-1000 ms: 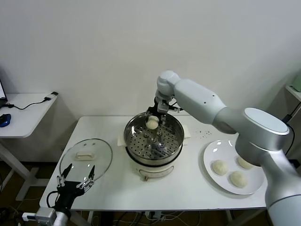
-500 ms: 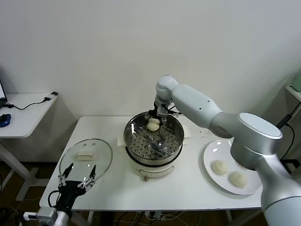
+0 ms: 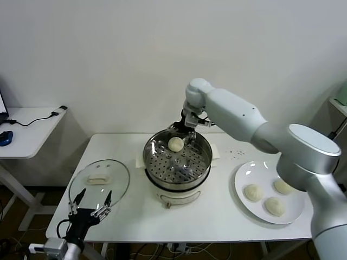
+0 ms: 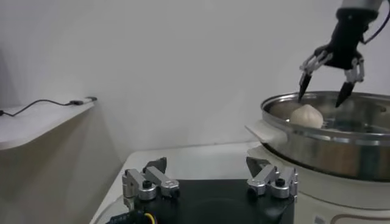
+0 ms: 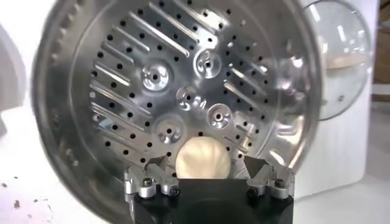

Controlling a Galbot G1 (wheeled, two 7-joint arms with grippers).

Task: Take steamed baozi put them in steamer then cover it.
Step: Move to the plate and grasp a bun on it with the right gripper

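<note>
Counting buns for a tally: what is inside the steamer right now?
One baozi lies on the steamer's perforated tray, near the far wall. The right gripper hangs open above it. The near wall hides some of the tray.

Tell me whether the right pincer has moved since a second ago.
Yes. The right pincer has lifted up off the pale round baozi and now hangs open above the far rim of the shiny round steel steamer, where the bun lies.

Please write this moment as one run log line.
right gripper: open above steamer | one baozi inside | three on plate | left gripper: open, idle
</note>
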